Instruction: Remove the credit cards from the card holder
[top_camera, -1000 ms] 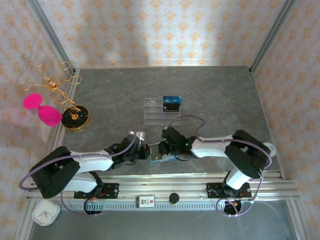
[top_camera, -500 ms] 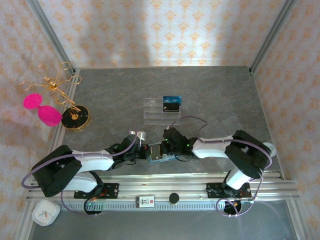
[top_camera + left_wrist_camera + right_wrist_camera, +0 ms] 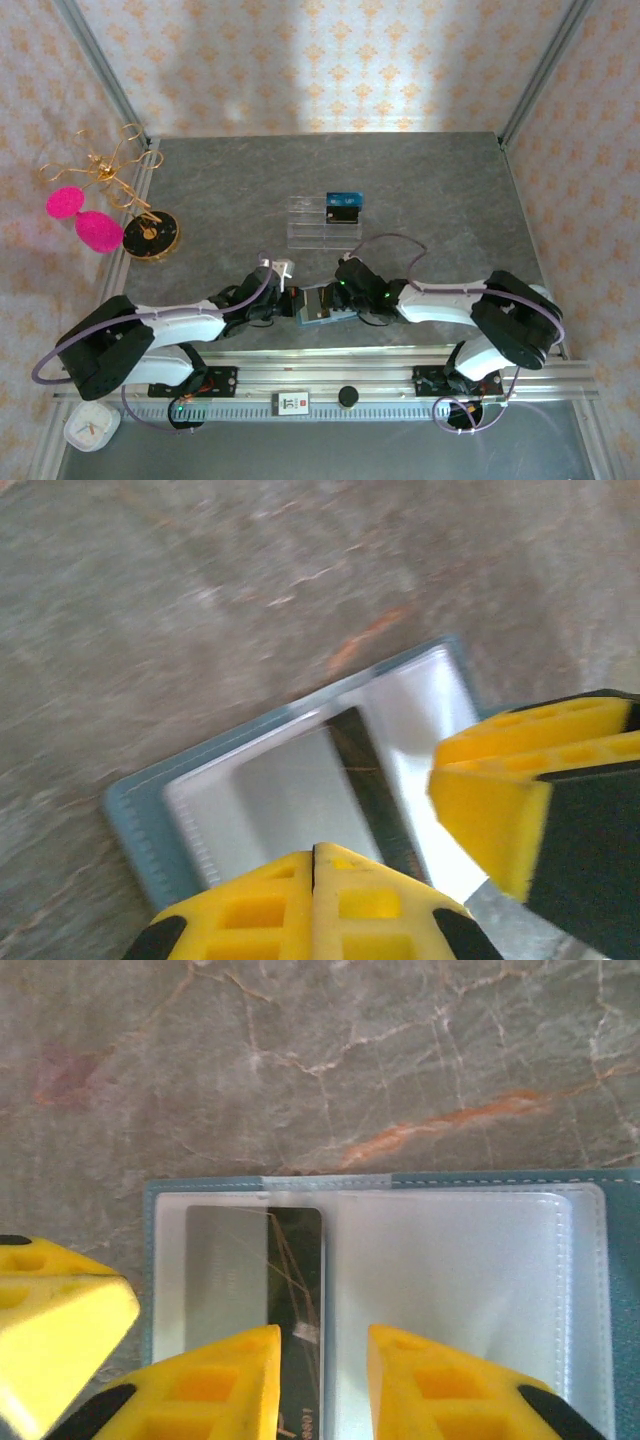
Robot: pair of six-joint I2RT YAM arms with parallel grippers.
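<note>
Top view: the teal wallet (image 3: pixel 322 305) lies open on the grey table (image 3: pixel 220 190), near the front edge, right between the two arms. The left pincer (image 3: pixel 287 303) is at its left end and the right pincer (image 3: pixel 347 297) at its right end. Further back is a clear stand (image 3: pixel 310 225) with a blue card (image 3: pixel 343 207) propped on it, well apart from the wallet.

Left wrist: the fingers (image 3: pixel 315 900) are closed together at the wallet, maybe with something thin like its edge pinched between them. The dark card (image 3: pixel 362 775) sits in its slot, angled away under the clear pocket.

Right wrist: best look. The fingers (image 3: pixel 215 1385) have a narrow gap between them, over the card's right edge near the wallet's middle fold, and they're not closed on anything. The card sits tucked in the left pocket with glare across half of it.

My guess on handling: the card is light, stiff and slick, and the pocket will hug it, so it wants sliding out by an exposed edge while the other pincer pins the soft, floppy wallet flat. Otherwise the whole wallet just comes along.

Writing: there's small pale print at the card's bottom edge and some thin lines across it, but it's too small to read. No brand I can make out.
</note>
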